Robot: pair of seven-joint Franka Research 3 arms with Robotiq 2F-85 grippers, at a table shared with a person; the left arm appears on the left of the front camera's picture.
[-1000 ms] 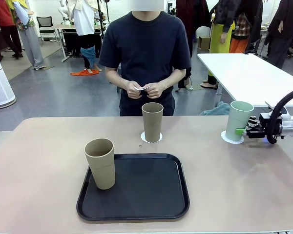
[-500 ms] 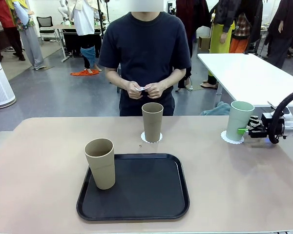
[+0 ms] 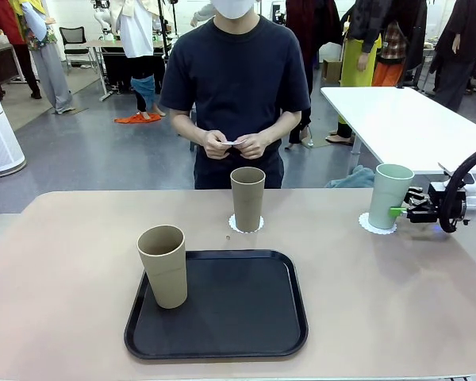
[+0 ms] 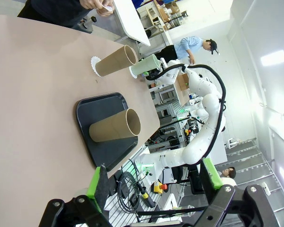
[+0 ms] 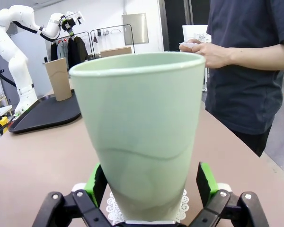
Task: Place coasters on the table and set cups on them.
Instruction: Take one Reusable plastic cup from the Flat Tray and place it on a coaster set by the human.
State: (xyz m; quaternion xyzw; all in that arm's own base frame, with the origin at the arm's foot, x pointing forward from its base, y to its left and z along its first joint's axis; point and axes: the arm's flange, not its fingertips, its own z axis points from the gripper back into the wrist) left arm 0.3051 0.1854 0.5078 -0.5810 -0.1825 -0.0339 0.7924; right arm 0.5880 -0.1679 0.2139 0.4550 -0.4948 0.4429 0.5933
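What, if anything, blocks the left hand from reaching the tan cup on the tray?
Likely yes: the left hand is open, the tan cup stands alone on the tray, and nothing lies between them.

Your mint green cup (image 5: 141, 127) has a smooth, matt wall like moulded plastic, and the two tan cups (image 3: 247, 198) (image 3: 163, 266) carry the same dull finish. The coaster (image 5: 112, 207) under the mint cup has a lacy white edge; it may be paper, but you can't be sure from here. The black tray (image 3: 238, 311) is smooth with a soft sheen. The table (image 3: 71, 254) is matt beige. The right gripper (image 5: 150, 183) is matt black with bright green pads (image 5: 203, 182).
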